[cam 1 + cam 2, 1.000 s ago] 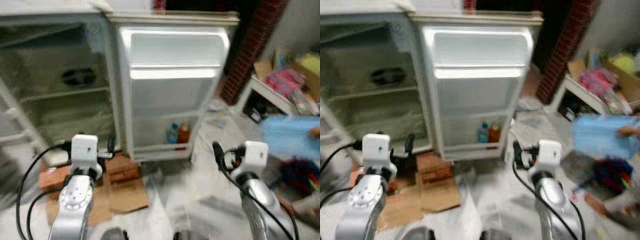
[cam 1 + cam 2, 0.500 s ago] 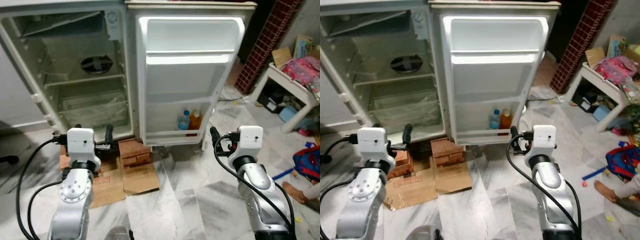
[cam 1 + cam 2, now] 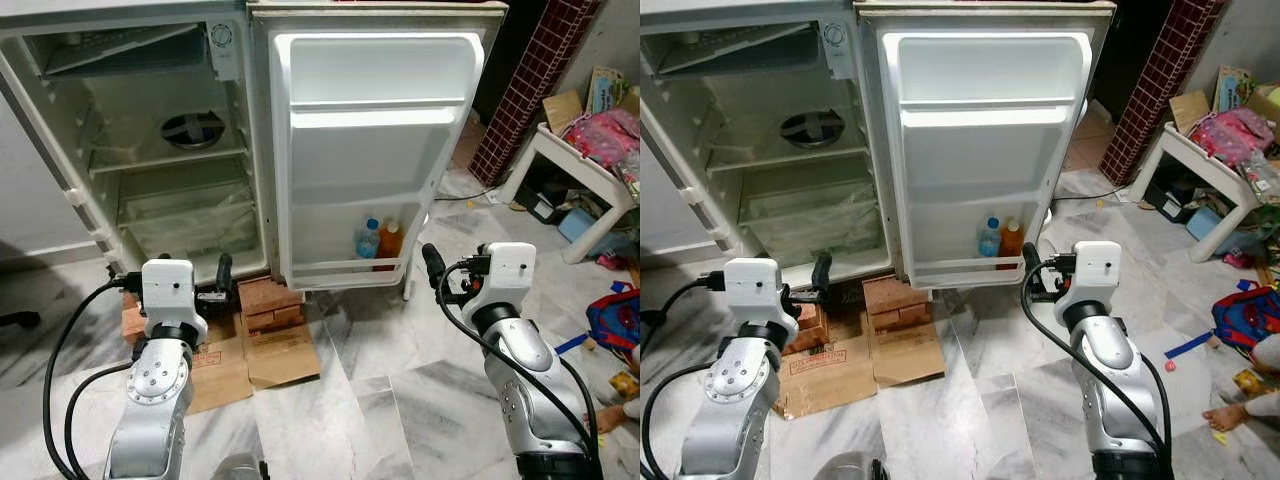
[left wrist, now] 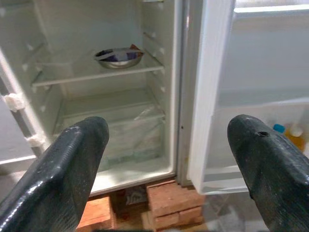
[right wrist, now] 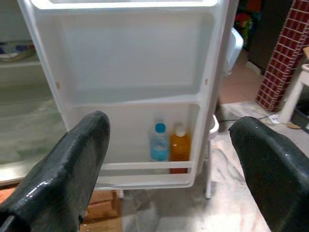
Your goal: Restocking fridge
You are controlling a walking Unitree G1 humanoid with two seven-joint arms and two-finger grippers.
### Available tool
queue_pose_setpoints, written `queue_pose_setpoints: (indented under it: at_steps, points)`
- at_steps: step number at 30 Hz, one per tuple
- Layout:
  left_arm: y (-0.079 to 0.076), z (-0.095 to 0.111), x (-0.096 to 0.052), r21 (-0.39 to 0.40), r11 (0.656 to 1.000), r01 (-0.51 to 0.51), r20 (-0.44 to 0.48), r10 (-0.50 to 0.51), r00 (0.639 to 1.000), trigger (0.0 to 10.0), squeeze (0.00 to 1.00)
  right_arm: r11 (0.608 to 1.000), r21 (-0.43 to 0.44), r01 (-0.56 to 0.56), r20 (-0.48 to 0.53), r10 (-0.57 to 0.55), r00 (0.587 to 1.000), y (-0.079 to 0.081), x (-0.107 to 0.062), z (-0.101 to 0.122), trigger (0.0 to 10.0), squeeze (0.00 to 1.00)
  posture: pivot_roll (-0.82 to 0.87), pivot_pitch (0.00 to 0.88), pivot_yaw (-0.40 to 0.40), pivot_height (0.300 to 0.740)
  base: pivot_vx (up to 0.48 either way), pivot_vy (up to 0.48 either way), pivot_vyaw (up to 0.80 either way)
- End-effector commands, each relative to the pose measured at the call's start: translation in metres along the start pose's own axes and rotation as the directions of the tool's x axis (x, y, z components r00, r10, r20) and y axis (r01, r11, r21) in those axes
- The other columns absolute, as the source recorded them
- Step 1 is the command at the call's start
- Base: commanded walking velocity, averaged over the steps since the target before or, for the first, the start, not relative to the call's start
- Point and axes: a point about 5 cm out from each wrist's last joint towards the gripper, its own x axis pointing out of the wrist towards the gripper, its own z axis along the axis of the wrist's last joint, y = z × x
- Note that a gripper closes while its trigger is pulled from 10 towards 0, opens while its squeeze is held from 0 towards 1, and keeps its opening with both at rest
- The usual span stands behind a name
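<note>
Room, left eye view: marble floor (image 3: pixel 370 390); white fridge (image 3: pixel 150 150) standing open on bricks (image 3: pixel 272 303), flattened cardboard (image 3: pixel 270 350) below, its print unreadable.
Left wrist view: left gripper (image 4: pixel 169 164) spread wide, empty; metal bowl (image 4: pixel 118 56) on a shelf.
Right wrist view: right gripper (image 5: pixel 171 159) spread wide, empty; blue bottle (image 5: pixel 158 143) beside orange bottle (image 5: pixel 179 144) in the lowest door rack, labels unreadable.

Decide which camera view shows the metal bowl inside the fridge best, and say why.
The left wrist view: the metal bowl sits close and sharp on its shelf, with something dark inside. Both eye views show it smaller, from above, on the same shelf. The right wrist view catches just its edge beside the door.
</note>
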Motion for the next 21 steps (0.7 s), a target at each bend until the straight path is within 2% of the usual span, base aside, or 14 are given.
queue_pose_setpoints:
  at_steps: [1,13,21]
  points:
    - [-0.0007,0.0014,0.0007,-0.005,1.000,0.008,0.006,-0.008,1.000,10.0,0.00,1.000,0.017,-0.002,0.013,0.002,1.000,-0.0003,0.0014,0.0035,10.0,0.00,0.01,0.000,-0.036,0.740,0.409,0.000,0.00]
    - [-0.0031,0.0011,0.0010,-0.003,1.000,0.027,0.007,-0.027,1.000,10.0,0.00,1.000,0.020,-0.010,0.023,0.010,1.000,0.0010,0.0021,0.0036,10.0,0.00,0.01,0.000,-0.036,0.740,0.436,0.000,0.00]
    - [-0.0050,0.0003,0.0011,-0.004,1.000,0.030,0.006,-0.030,1.000,10.0,0.00,1.000,0.015,-0.007,0.024,0.006,1.000,-0.0002,0.0046,0.0036,10.0,0.00,0.01,0.000,-0.043,0.740,0.367,-0.302,0.00]
